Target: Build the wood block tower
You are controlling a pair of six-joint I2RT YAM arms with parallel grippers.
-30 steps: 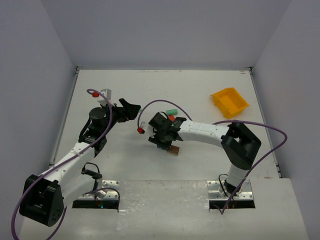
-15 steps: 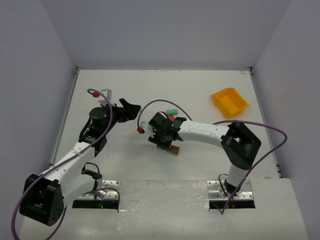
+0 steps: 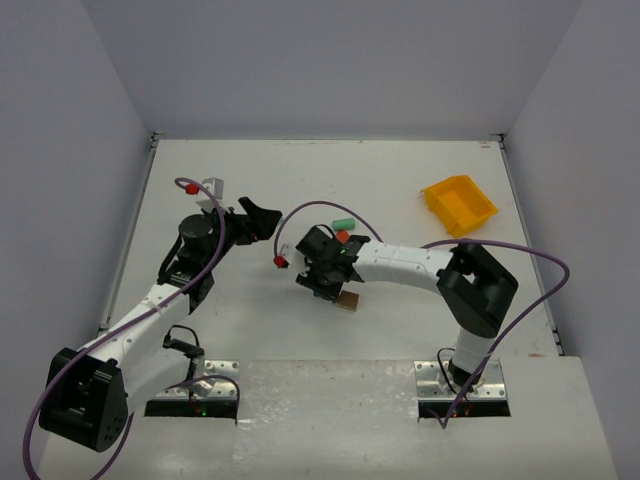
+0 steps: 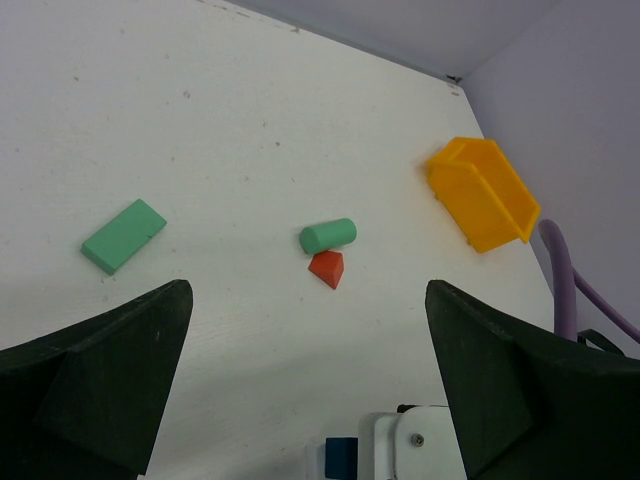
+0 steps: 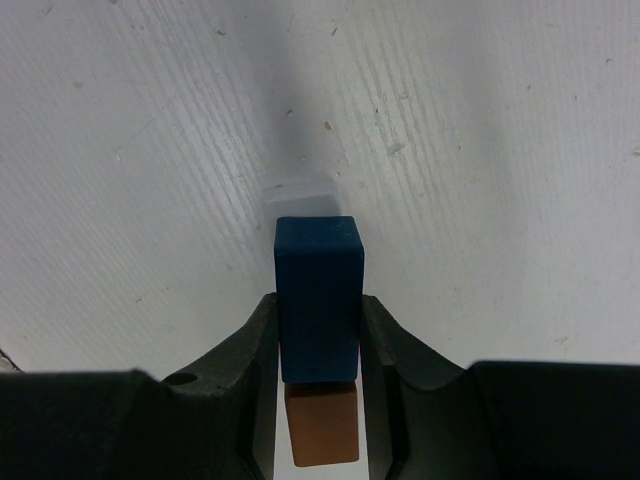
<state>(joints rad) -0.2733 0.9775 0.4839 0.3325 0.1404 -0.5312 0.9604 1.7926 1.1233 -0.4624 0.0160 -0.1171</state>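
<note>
The right hand [image 5: 320, 335] is closed on a small blue block [image 5: 318, 290], its 2 fingers [image 5: 262, 340] pressing the block's sides just above the white worktop [image 5: 480, 150]. The block stands upright in the grip. Right behind it, on the worktop, sits a brown block [image 5: 322, 425]. From the wrist view the 2 blocks seem to meet edge to edge, though I can't say for sure that they touch. From above, that brown block pokes out beside the right hand, near the middle of the worktop.

The left hand [image 4: 305, 300] hangs with its fingers spread wide and nothing between them. It is well apart from the right hand, off to that hand's left.

Further back lie 3 loose blocks. A mint green cylinder [image 4: 328, 235] lies on its side with a red wedge-shaped block [image 4: 327, 269] just beside it, close to the right arm. A flat mint green block [image 4: 123, 235] lies apart from that pair. A yellow bin [image 4: 485, 195] sits by itself toward the far right corner.
</note>
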